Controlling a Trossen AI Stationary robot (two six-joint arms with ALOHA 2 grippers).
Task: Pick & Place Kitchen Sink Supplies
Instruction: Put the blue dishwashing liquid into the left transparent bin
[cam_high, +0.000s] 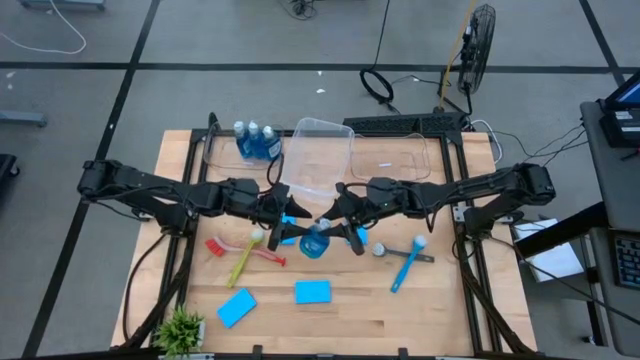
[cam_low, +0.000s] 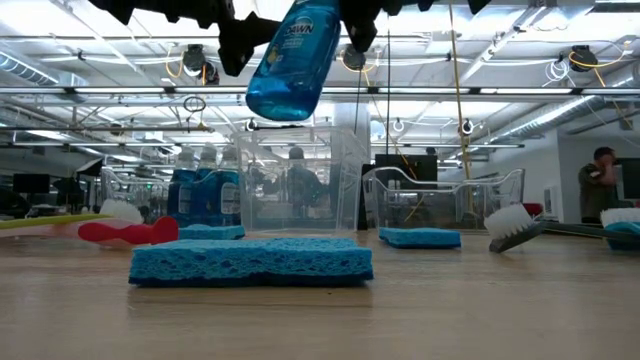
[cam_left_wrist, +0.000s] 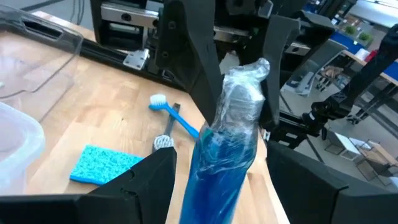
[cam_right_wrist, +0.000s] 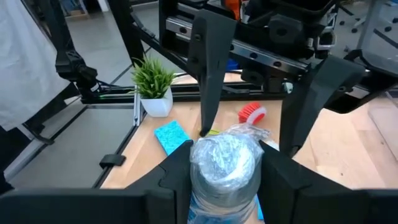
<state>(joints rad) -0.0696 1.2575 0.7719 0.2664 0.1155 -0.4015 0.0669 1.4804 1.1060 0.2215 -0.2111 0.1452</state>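
A big wooden table (cam_high: 440, 300) is seen, with clear bins (cam_high: 320, 155) at its far side, likely where supplies get put. A blue soap bottle (cam_low: 293, 58) is held high above the table's middle, between both arms. It is squeezed at its wrapped cap end by the right gripper (cam_right_wrist: 227, 163). The left gripper (cam_left_wrist: 217, 171) is spread open around it, so a hand-over seems likely. The bottle is tilted, its long side nearly up and down.
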